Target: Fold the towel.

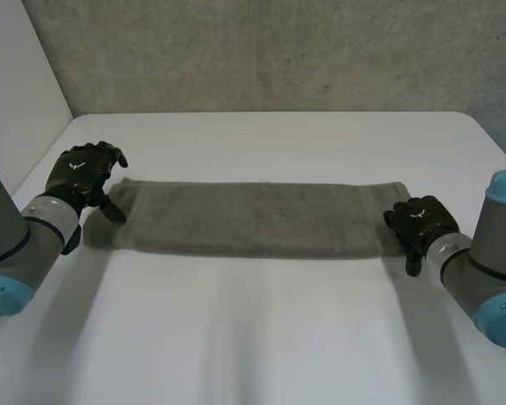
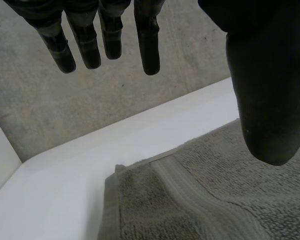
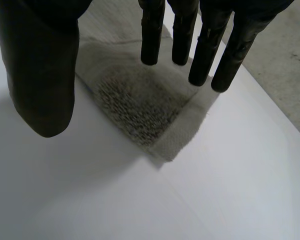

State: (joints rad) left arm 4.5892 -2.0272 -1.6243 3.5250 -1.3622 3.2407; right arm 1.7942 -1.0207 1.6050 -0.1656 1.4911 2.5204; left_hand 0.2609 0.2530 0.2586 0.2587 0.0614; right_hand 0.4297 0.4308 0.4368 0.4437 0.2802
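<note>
On the smooth white table (image 1: 261,337) a long grey terry-cloth towel (image 1: 253,219) lies flat as a narrow strip. It runs across in front of me, from one hand to the other.

My left hand (image 1: 84,173) is at the towel's left short end, by the far corner. Fingers (image 2: 150,45) are straight and spread, thumb (image 2: 267,100) well apart from them, nothing held. Through the wrist cam the towel (image 2: 215,200) lies under the palm w/ its hemmed corner below the fingertips, table edge and rough grey concrete wall (image 1: 278,51) beyond. Thumb hangs over the cloth; can't tell if it touches.

My right hand (image 1: 422,221) is at the opposite short end, at the near corner. Hand wide too: fingers (image 3: 152,35) straight, thumb (image 3: 40,75) set off to the side, no grip on anything. Wrist cam: the towel's corner (image 3: 140,105) lies betw. thumb and fingers, fingertips over the cloth, thumb over bare table just beside the edge. Contact w/ cloth not clear.

Both forearms come in low from the outer sides.
</note>
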